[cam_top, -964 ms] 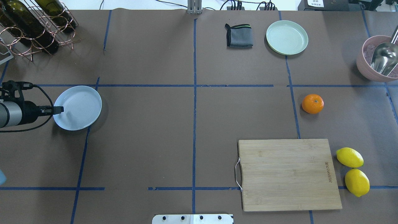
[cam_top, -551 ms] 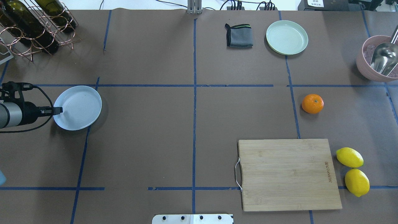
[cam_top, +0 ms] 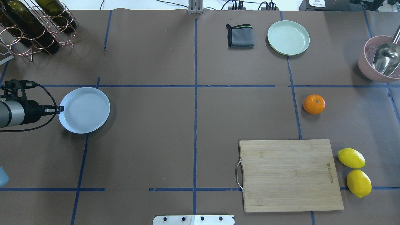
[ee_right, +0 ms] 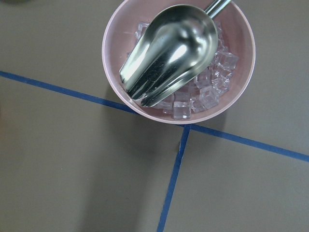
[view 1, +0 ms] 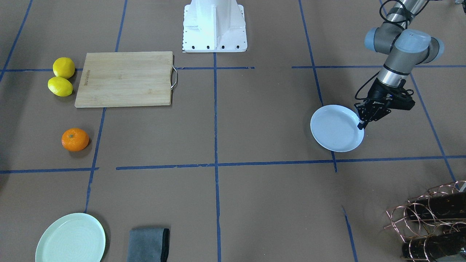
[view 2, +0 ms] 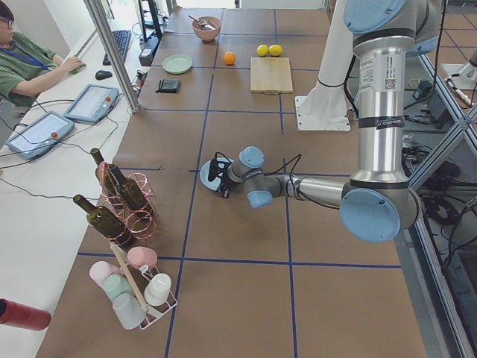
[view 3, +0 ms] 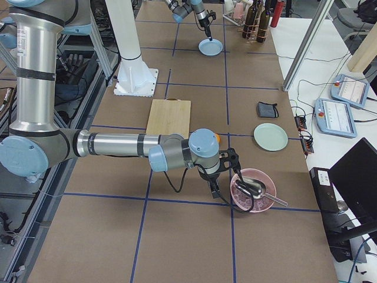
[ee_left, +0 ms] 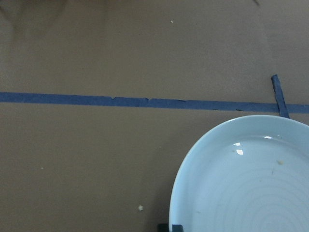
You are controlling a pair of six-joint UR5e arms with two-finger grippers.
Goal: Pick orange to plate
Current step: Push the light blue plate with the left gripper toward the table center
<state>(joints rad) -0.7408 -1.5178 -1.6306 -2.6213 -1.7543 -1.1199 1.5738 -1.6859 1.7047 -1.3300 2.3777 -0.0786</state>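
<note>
Orange: the orange [cam_top: 314,104] sat on the brown desk [cam_top: 156,125], on the robot's right half, just past the far edge of the cutting board [cam_top: 290,175] and well apart from the plate.
Plate: the plate [cam_top: 84,110] was held just above the desk's left half with nothing on it, beside a crossing of blue tape lines.
Left tool: the left tool [cam_top: 61,109] reached in from the desk's left edge, its fingers drawn together on the plate's rim.
Right tool: the right tool [view 3: 213,191] showed only in the side view, low over the desk beside the pink bowl [ee_right: 108,53]; I could not tell whether its fingers were apart or together.
Bowl: it held ice cubes [ee_right: 212,87] and a metal scoop [ee_right: 169,50].
Lemons: two lemons [cam_top: 351,158] lay side by side just right of the cutting board.
Far edge: a mint-green plate [cam_top: 288,37] sat beside a folded grey cloth [cam_top: 240,36].
</note>
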